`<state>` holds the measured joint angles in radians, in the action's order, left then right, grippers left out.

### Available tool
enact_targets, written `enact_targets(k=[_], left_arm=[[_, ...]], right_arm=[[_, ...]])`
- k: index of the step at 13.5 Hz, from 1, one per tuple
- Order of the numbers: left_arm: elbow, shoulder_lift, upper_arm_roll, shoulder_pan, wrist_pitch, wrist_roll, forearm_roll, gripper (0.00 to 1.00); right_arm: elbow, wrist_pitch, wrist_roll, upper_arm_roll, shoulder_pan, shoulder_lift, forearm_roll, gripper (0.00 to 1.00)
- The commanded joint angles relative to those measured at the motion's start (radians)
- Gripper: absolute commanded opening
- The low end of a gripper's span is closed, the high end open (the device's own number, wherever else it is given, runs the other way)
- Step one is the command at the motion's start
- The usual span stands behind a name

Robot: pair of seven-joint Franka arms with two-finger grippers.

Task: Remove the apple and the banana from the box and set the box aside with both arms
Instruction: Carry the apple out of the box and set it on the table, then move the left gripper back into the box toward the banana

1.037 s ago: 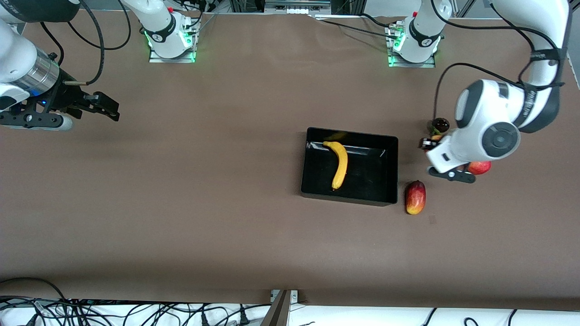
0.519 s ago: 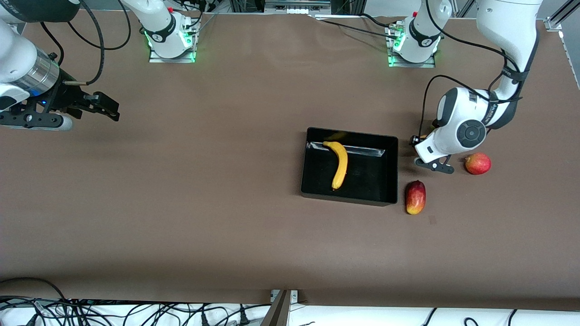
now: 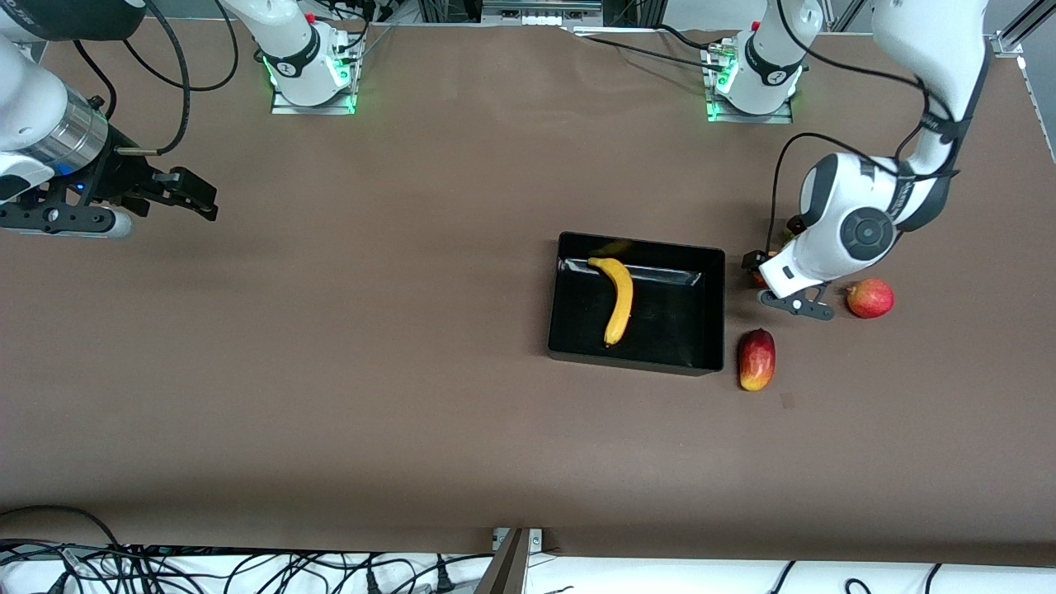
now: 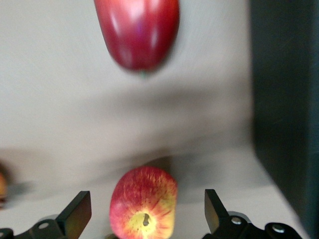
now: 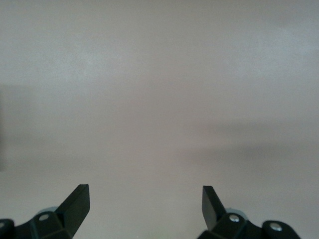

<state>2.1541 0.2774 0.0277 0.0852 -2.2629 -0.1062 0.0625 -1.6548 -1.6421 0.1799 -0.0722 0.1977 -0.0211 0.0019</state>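
Banana [image 3: 617,299] lying in black box [image 3: 714,309], left gripper [image 4: 144,216] spreading wide around a red-yellow apple [image 4: 143,201] — hidden under the wrist in front view, right gripper [image 5: 144,209] waiting, fingers spread, over bare table [image 3: 330,371].

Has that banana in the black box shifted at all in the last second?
No. The banana lies in the same spot in the box, its upper tip just as close to the wall nearest the robots' bases.

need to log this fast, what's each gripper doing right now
Left gripper: open, holding nothing, fingers either side of a red-yellow fruit beside the box.
Right gripper: open, empty, over bare table, waiting.
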Motion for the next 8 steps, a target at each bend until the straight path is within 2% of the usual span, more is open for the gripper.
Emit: enact_targets(k=[1,4,6,8], left_arm=[[-0.199,-0.037,0.069,0.019,0.216,0.023,-0.01,1.0],[-0.33,0.061,0.104,0.117,0.23,0.262,-0.144,1.0],[-0.425,0.173,0.112,0.194,0.198,0.446,-0.139,1.0],[-0.439,0.245,0.116,0.251,0.079,0.542,-0.139,1.0]], right_arm=[[0.021,0.016,-0.002,0.003,-0.001,-0.008,-0.017,1.0],[0.021,0.016,0.0,0.003,-0.001,-0.008,-0.017,1.0],[0.021,0.016,-0.002,0.003,-0.001,-0.008,-0.017,1.0],[0.021,0.016,-0.002,0.003,-0.003,-0.008,-0.017,1.0]])
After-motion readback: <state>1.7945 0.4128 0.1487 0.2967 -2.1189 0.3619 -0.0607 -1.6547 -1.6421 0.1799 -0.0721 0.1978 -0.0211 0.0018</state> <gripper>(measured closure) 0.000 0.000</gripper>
